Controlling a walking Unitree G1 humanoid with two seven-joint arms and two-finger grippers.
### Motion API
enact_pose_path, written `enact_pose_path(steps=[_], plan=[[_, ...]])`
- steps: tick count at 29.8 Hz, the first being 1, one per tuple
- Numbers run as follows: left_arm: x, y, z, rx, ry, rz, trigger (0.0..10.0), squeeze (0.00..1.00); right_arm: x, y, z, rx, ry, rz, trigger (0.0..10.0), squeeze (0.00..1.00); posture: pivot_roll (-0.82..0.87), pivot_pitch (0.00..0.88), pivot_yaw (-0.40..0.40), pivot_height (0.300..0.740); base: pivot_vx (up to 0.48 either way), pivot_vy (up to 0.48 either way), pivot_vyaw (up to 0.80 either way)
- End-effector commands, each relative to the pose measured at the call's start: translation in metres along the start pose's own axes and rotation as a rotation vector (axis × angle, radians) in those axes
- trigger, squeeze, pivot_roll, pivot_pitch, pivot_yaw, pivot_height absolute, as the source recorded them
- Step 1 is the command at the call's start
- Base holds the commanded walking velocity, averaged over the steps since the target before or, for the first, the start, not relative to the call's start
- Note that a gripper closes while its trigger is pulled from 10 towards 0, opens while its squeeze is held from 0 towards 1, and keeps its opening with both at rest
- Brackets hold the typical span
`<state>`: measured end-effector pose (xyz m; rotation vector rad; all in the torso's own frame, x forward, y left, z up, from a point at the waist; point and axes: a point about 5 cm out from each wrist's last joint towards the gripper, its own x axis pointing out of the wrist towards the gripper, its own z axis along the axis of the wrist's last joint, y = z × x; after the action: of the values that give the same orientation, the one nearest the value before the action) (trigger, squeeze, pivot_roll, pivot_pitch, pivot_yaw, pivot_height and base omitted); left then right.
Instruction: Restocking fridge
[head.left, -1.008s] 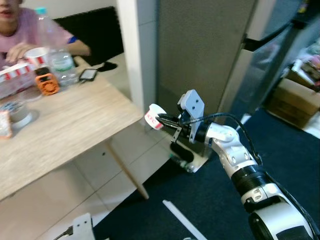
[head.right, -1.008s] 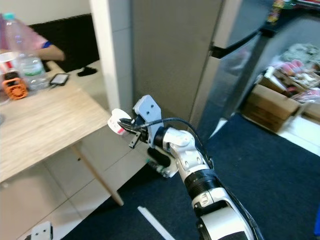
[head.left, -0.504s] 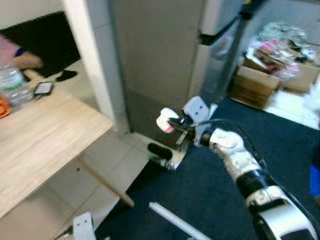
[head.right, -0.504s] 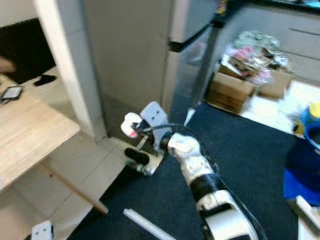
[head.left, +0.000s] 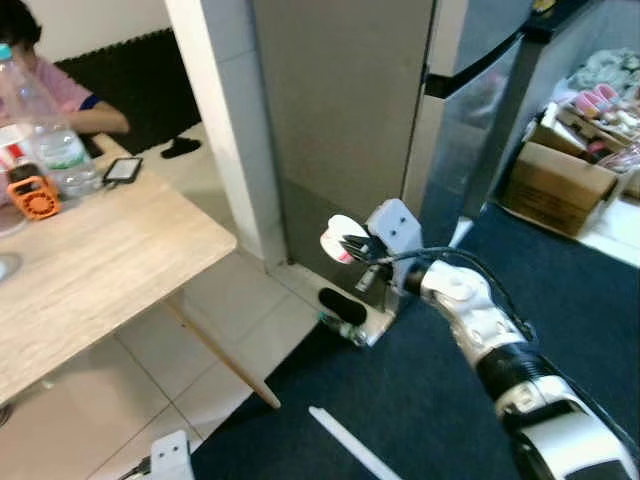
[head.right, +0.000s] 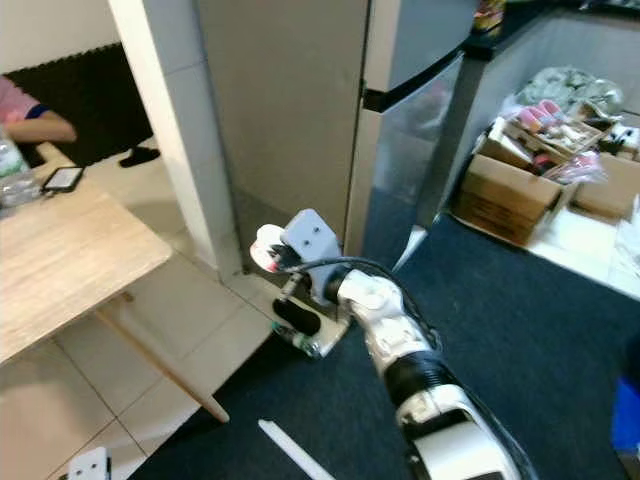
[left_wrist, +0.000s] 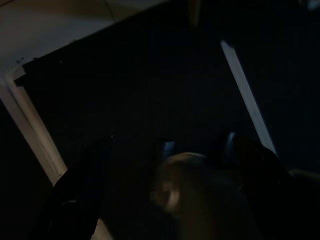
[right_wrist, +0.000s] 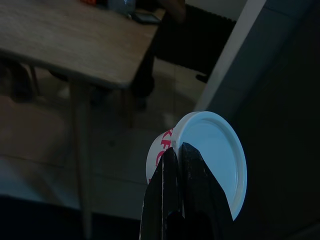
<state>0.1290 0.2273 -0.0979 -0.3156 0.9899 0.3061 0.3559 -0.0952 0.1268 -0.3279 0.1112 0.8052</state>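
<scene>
My right gripper (head.left: 350, 244) is held out in front of me, shut on the rim of a white lidded cup with red letters (head.left: 337, 238). In the right wrist view the two black fingers (right_wrist: 175, 170) pinch the cup (right_wrist: 210, 150) at the edge of its lid. The cup hangs above the floor, just before the grey side wall of the fridge (head.left: 340, 110). The fridge's steel doors (head.left: 475, 110) are closed and face right. My left arm hangs idle over dark carpet (left_wrist: 150, 85).
A wooden table (head.left: 100, 260) stands at the left with a bottle (head.left: 52, 135), a phone (head.left: 125, 169) and a person (head.left: 65, 85) seated behind it. A white pillar (head.left: 225, 130) adjoins the fridge. Cardboard boxes (head.left: 555, 175) stand at right. A white strip (head.left: 350, 452) lies on the carpet.
The whole picture has swung, so the camera has moved. The right gripper still holds the cup, now closer to the fridge's side than a second ago.
</scene>
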Motion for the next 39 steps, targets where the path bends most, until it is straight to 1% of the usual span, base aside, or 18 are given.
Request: enact_pose_path(steps=[1, 10, 15, 22, 34, 39], plan=[[-0.0021, 0.0051, -0.0080, -0.002, 0.030, 0.016, 10.0, 0.00, 0.0046, 0.0082, -0.0011, -0.021, 0.006, 0.025, 10.0, 0.00, -0.02, 0.000, 0.018, 0.740, 0.000, -0.398, 0.80], [-0.0022, 0.0045, -0.0093, -0.001, 0.035, 0.014, 10.0, 0.00, 0.0049, 0.0086, -0.0033, -0.045, 0.024, 0.021, 10.0, 0.00, -0.03, 0.000, 0.016, 0.740, 0.000, -0.400, 0.79], [-0.0023, 0.0039, -0.0101, -0.001, 0.037, 0.011, 10.0, 0.00, 0.0053, 0.0059, -0.0062, -0.064, 0.050, -0.012, 10.0, 0.00, -0.03, 0.000, 0.016, 0.740, 0.000, -0.398, 0.75], [-0.0019, 0.0025, -0.0092, 0.000, 0.033, 0.006, 10.0, 0.00, 0.0051, 0.0013, -0.0038, -0.061, 0.038, -0.040, 10.0, 0.00, -0.03, 0.000, 0.015, 0.740, 0.000, -0.397, 0.00], [-0.0011, 0.0004, -0.0073, 0.007, 0.028, -0.001, 10.0, 0.00, 0.0045, 0.0005, -0.0039, -0.063, 0.033, -0.040, 10.0, 0.00, -0.03, 0.000, 0.014, 0.740, 0.000, -0.396, 0.00], [-0.0010, 0.0003, -0.0063, 0.011, 0.026, -0.002, 10.0, 0.00, 0.0040, -0.0009, -0.0051, -0.079, 0.046, -0.042, 10.0, 0.00, -0.03, 0.000, 0.014, 0.740, 0.000, -0.394, 0.00]])
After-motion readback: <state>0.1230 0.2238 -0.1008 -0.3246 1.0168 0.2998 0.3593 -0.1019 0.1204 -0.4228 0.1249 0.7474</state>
